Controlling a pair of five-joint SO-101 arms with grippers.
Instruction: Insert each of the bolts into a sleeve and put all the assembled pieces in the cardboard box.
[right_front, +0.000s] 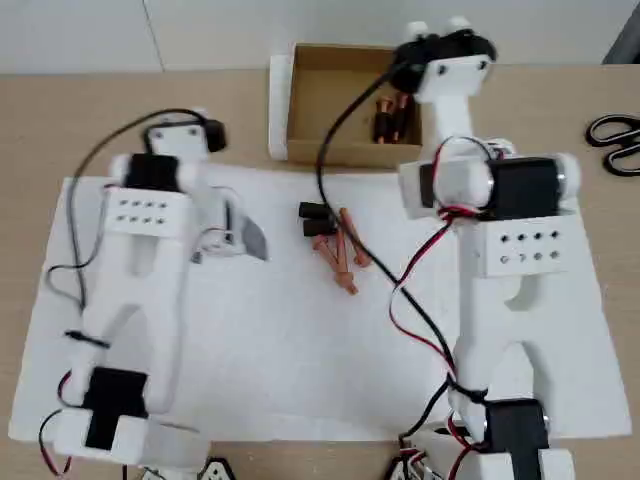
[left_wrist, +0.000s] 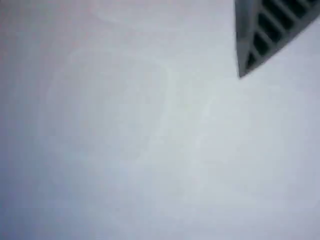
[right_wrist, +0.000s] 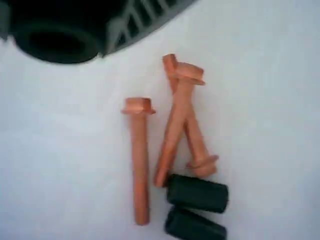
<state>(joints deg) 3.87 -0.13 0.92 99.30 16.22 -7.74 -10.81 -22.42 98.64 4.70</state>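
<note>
Three bolts (right_front: 340, 250) (right_wrist: 172, 130) lie loose on the white sheet (right_front: 300, 350), near the middle of its far edge. Two of them cross each other and the third lies just beside them. Two black sleeves (right_front: 316, 220) (right_wrist: 197, 192) lie side by side next to the bolts, on the side toward the far edge, and one sleeve touches a bolt's end.

The box (right_front: 300, 100) stands on the desk (right_front: 100, 110), just beyond the sheet's far edge. Inside it, against its right wall, lie assembled pieces (right_front: 390, 120).

The left gripper (right_front: 238, 236) (left_wrist: 260, 35) is low over bare sheet, left of the sleeves and apart from them. I cannot tell whether it is open or closed.

The right gripper (right_wrist: 140, 17) hangs to the right of the bolts, with a black sleeve between its fingers. I cannot tell its state either.

Scissors (right_front: 615, 140) lie at the desk's right edge.
</note>
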